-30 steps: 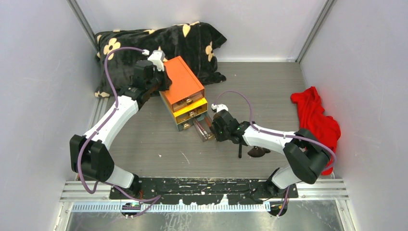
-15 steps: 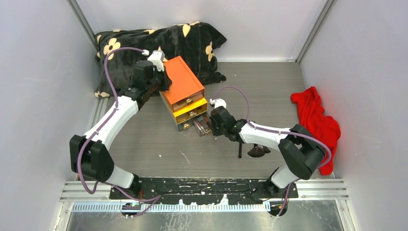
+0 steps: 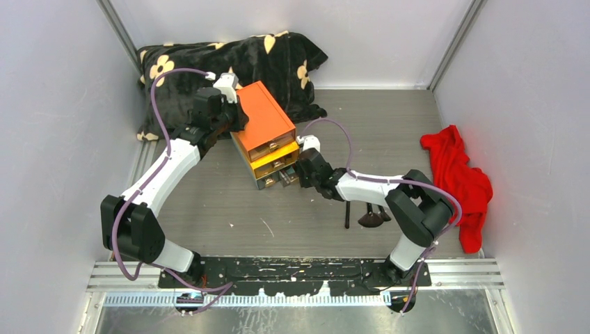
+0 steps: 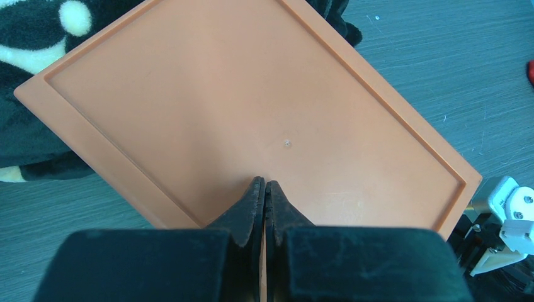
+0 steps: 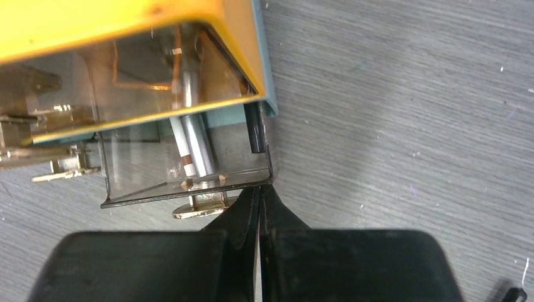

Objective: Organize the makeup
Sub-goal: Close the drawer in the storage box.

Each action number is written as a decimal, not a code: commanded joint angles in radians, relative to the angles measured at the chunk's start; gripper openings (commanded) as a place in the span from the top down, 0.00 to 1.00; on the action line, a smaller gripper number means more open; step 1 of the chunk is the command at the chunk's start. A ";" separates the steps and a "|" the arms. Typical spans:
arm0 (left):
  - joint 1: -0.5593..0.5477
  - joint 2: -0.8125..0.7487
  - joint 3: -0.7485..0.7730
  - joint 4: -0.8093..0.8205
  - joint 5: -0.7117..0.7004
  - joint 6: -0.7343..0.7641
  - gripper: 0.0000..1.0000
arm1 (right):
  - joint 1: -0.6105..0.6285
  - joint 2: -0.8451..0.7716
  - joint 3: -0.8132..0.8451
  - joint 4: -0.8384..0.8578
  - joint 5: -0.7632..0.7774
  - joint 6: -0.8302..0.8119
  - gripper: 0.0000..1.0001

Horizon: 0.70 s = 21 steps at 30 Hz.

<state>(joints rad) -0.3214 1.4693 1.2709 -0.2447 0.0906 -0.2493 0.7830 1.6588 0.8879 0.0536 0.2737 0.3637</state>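
Note:
My left gripper point(image 4: 265, 184) is shut with nothing in it, its tips resting on the orange top point(image 4: 220, 94) of the drawer box point(image 3: 264, 122). My right gripper point(image 5: 259, 189) is also shut and empty. Its tips touch the front right corner of the clear bottom drawer point(image 5: 189, 179), beside the drawer's gold handle point(image 5: 198, 207). That drawer sticks out a little and holds a silver and white tube point(image 5: 192, 148) and a black tube point(image 5: 255, 135). A slim black brush point(image 3: 346, 216) and a fluffy brush head point(image 3: 372, 220) lie on the table under the right forearm.
A black cushion with cream flowers point(image 3: 243, 59) lies behind the box against the back wall. A red cloth point(image 3: 456, 174) is heaped by the right wall. White walls close in both sides.
The right gripper has moved left toward the box and the bottom drawer has slid in with it. The left arm has not moved.

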 commanded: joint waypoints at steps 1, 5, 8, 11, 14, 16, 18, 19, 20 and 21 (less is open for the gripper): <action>-0.004 -0.003 -0.034 -0.099 -0.010 0.023 1.00 | 0.000 0.029 0.056 0.154 0.031 -0.021 0.99; -0.005 -0.003 -0.030 -0.108 -0.011 0.029 1.00 | 0.000 0.060 0.065 0.215 0.051 -0.032 0.98; -0.004 -0.011 -0.031 -0.113 -0.016 0.032 1.00 | -0.004 0.087 0.094 0.241 0.058 -0.046 0.97; -0.004 -0.021 -0.030 -0.119 -0.022 0.035 1.00 | -0.005 0.121 0.127 0.256 0.055 -0.062 0.97; -0.004 -0.029 -0.035 -0.120 -0.027 0.037 1.00 | -0.007 0.141 0.152 0.267 0.053 -0.066 0.97; -0.005 -0.029 -0.036 -0.121 -0.030 0.039 1.00 | -0.007 0.146 0.161 0.267 0.057 -0.064 0.96; -0.004 -0.025 -0.038 -0.120 -0.030 0.038 1.00 | -0.006 0.143 0.161 0.257 0.070 -0.056 0.93; -0.004 -0.022 -0.036 -0.120 -0.031 0.037 1.00 | -0.006 0.137 0.158 0.250 0.074 -0.054 0.90; -0.005 -0.020 -0.034 -0.122 -0.031 0.036 1.00 | -0.007 0.129 0.153 0.238 0.081 -0.053 0.85; -0.004 -0.018 -0.030 -0.123 -0.031 0.033 1.00 | -0.007 0.118 0.148 0.220 0.094 -0.052 0.79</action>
<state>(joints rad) -0.3214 1.4525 1.2621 -0.2600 0.0792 -0.2276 0.7773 1.8076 0.9722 0.1741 0.3328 0.3019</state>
